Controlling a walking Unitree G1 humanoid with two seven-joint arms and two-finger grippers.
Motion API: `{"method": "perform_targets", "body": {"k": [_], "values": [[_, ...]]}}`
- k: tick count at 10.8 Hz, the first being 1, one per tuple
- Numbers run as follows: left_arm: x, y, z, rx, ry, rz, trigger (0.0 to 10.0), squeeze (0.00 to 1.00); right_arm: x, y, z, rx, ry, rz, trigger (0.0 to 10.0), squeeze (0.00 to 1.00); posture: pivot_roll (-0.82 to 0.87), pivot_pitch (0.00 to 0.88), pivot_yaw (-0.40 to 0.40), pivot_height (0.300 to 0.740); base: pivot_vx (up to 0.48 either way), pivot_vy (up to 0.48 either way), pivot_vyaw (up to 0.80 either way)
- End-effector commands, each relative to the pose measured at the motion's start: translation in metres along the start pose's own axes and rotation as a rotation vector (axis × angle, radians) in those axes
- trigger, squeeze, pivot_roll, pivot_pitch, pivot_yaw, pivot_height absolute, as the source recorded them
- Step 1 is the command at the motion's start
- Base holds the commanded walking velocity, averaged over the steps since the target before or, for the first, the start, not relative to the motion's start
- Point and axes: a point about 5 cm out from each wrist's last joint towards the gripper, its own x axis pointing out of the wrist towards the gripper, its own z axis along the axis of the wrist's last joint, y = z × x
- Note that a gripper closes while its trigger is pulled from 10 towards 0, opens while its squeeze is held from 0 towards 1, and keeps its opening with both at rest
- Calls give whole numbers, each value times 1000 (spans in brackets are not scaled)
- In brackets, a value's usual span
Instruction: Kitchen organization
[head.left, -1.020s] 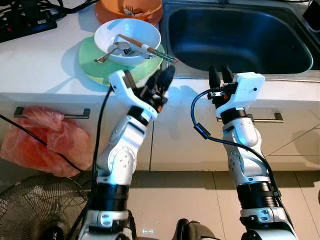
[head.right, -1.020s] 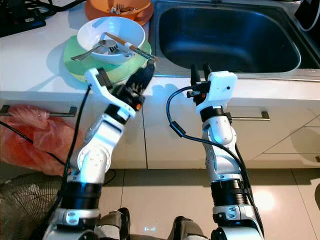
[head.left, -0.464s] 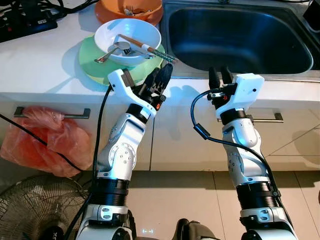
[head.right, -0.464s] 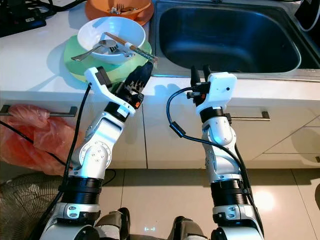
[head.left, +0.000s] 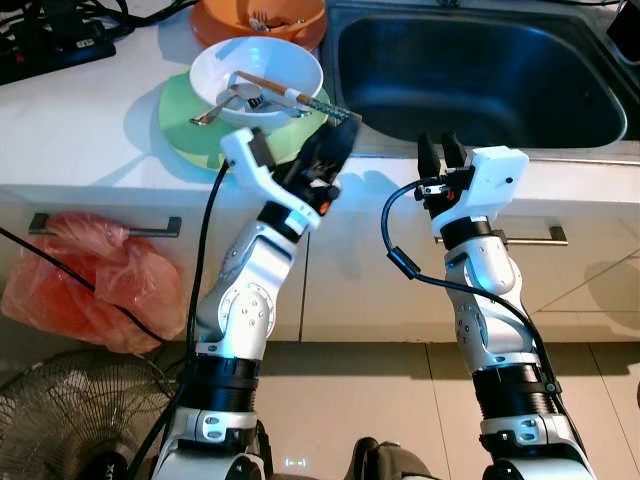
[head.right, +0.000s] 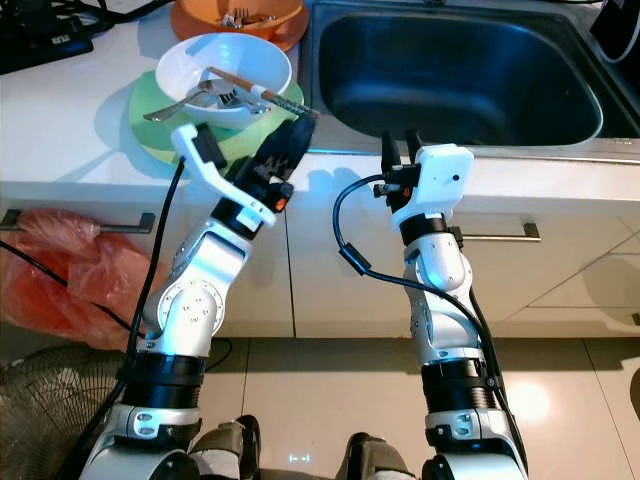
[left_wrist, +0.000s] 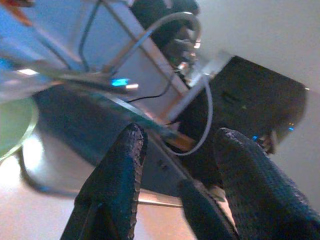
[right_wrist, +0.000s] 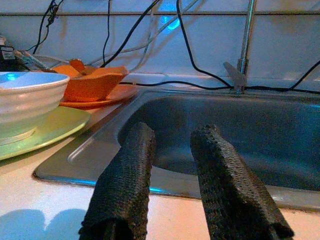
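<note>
Your left gripper (head.left: 335, 150), fingers parted, sits just beside the green plate (head.left: 185, 120); your right gripper (head.left: 441, 155), fingers parted too, hovers at the sink (head.left: 480, 70) rim.

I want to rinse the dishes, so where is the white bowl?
The white bowl sits on the green plate on the counter, left of the sink, just beyond the left gripper.

The green plate (head.left: 190, 125) is partly hidden beneath the white bowl (head.left: 256, 72); beyond the left gripper's fingers (left_wrist: 120, 175), a blurred dark box (left_wrist: 250, 107), perhaps an appliance
</note>
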Motion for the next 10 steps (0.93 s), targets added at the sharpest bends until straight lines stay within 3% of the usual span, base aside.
{"method": "perform_targets", "body": {"k": [1, 7, 10], "values": [[16, -28, -2, -45, -13, -117, 10000, 0, -2, -2, -1, 5, 1, -3, 10000, 0, 168, 204, -41, 740, 0, 0, 0], [27, -15, -6, -46, -13, 27, 10000, 0, -3, -2, -1, 4, 0, -5, 10000, 0, 161, 202, -40, 740, 0, 0, 0], [32, -22, -9, -75, -18, -17, 10000, 0, -3, -2, -1, 5, -2, -6, 10000, 0, 159, 201, -40, 740, 0, 0, 0]]}}
